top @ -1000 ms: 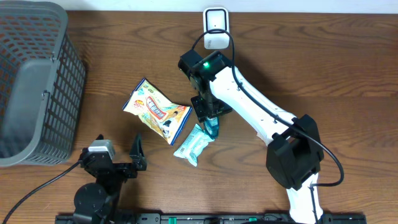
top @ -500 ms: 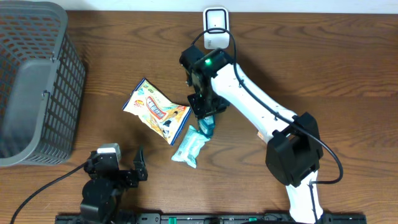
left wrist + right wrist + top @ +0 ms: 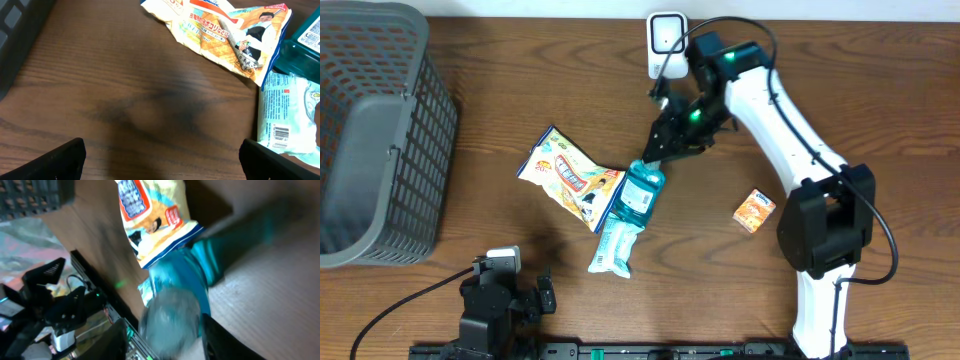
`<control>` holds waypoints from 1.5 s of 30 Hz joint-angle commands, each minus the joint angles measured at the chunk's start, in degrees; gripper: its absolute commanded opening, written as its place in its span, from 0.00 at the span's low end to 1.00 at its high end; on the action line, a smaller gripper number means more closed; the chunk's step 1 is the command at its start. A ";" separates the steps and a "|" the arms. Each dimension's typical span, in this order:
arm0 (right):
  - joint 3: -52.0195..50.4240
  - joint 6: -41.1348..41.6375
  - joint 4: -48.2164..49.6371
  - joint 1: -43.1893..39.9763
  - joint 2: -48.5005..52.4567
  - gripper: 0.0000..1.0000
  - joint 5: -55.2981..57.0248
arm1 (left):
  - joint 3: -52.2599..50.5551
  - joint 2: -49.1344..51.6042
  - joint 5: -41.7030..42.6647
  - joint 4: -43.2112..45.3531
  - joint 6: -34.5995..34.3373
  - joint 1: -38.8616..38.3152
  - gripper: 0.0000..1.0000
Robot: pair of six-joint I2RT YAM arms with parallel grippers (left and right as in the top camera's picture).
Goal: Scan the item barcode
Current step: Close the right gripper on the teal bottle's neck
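Teal bottle (image 3: 642, 193): pinched by right pincer (image 3: 658, 158), carry step; next, barcode likely needs turning toward white scanner (image 3: 666, 45); left pincer (image 3: 160, 155) spread wide.

teal bottle (image 3: 642, 195), yellow snack bag (image 3: 565, 175), grey mesh basket (image 3: 425, 150)

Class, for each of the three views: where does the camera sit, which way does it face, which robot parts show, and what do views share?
Overhead: above the table, looking straight down; left arm and right arm show.
Left wrist: on the left arm, facing the tabletop ahead; open left gripper at the bottom corners.
Right wrist: blurred, looking down past the right gripper onto the teal bottle.
Shared: snack bag, in all three.
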 commanded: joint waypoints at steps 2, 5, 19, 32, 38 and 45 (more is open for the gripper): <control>0.81 -3.08 -0.07 2.54 -1.86 0.44 3.63 | -0.11 -0.35 0.52 -0.57 -0.13 -0.13 0.98; -0.13 -2.36 0.20 6.05 -1.86 0.40 13.55 | -0.11 -0.35 0.52 -0.57 -0.13 -0.13 0.98; -0.22 39.39 7.93 14.43 -1.86 0.99 49.07 | -0.11 -0.35 0.52 -0.57 -0.13 -0.13 0.98; -1.33 36.11 9.97 14.27 1.75 0.99 45.77 | -0.11 -0.35 0.52 -0.57 -0.13 -0.13 0.98; -0.87 24.00 9.53 14.12 1.66 0.99 51.01 | -0.11 -0.35 0.52 -0.57 -0.13 -0.13 0.98; -0.90 32.35 7.87 13.86 2.19 0.99 45.48 | -0.11 -0.35 0.52 -0.57 -0.13 -0.13 0.98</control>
